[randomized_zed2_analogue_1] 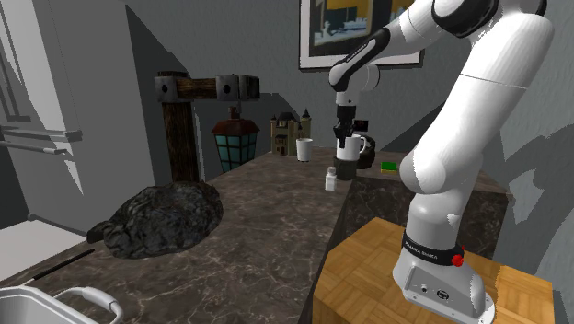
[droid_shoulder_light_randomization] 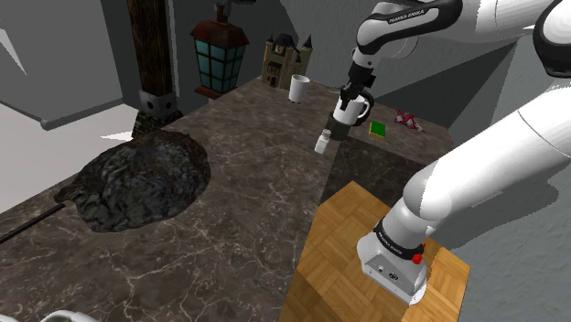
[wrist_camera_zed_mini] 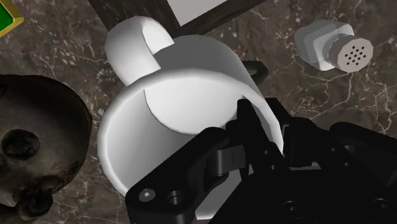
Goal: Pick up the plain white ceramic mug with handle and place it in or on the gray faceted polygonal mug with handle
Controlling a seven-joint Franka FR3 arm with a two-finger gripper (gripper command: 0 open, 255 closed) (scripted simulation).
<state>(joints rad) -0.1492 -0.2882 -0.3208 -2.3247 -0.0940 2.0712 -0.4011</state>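
Note:
My black gripper is shut on the rim of a plain white mug, whose handle points toward the shoulder view's right. In the wrist view the fingers clasp the white mug's wall, one inside and one outside. Directly beneath it stands a dark grey mug, mostly hidden; only a bit of its handle peeks past the white mug. From the second exterior view the white mug sits right over the dark mug. I cannot tell whether they touch.
A small white shaker stands just beside the dark mug. Nearby are a green block, a dark skull and another white cup by a toy castle. A black rock pile and a lantern lie further left.

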